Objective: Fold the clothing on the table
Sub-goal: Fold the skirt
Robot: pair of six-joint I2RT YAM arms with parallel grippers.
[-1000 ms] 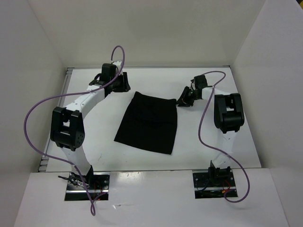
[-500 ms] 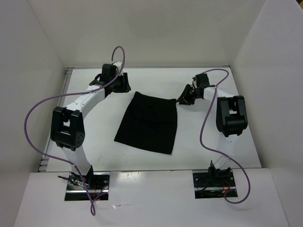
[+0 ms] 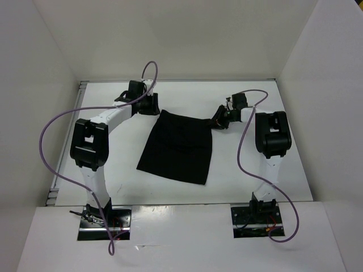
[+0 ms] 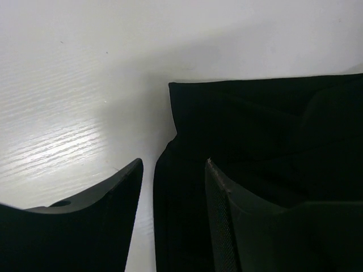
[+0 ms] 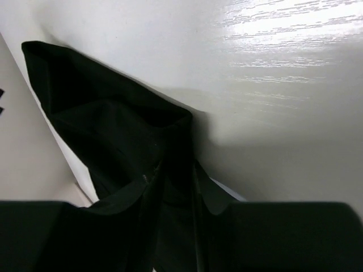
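Clothing (image 3: 178,148): one black piece, lying flat in the middle of the table (image 3: 283,170), between the two arms. Its long axis runs from the far edge toward the arm bases, slanting a little left at the near end. The far edge is the narrower.

Left pincer (image 3: 151,104): at the far left corner of the clothing, low over it. Jaws stand wide apart and hold nothing. One finger is over cloth, the other over bare table, with the cloth's side edge in the gap between them.

Right pincer (image 3: 219,120): at the far right corner. Jaws are drawn in on a pinch of cloth, which rises as a ridge into the narrow gap.

Relation that counts: both pincers sit on the far edge, one per corner, and the body of the clothing lies toward the bases from each. Neither arm is the nearer. The right has its corner, the left has not. By my reckoning the left must close on its corner before the far edge can be carried along the long axis to the near one.

Views compared: the overhead view gives the whole outline and both corners, and the pincers read there as dark lumps against white table. The left wrist view shows the square corner flat, nothing lifted. The right wrist view shows the tented fold between the fingers (image 5: 85,232). Only the right wrist view reaches the near edge.
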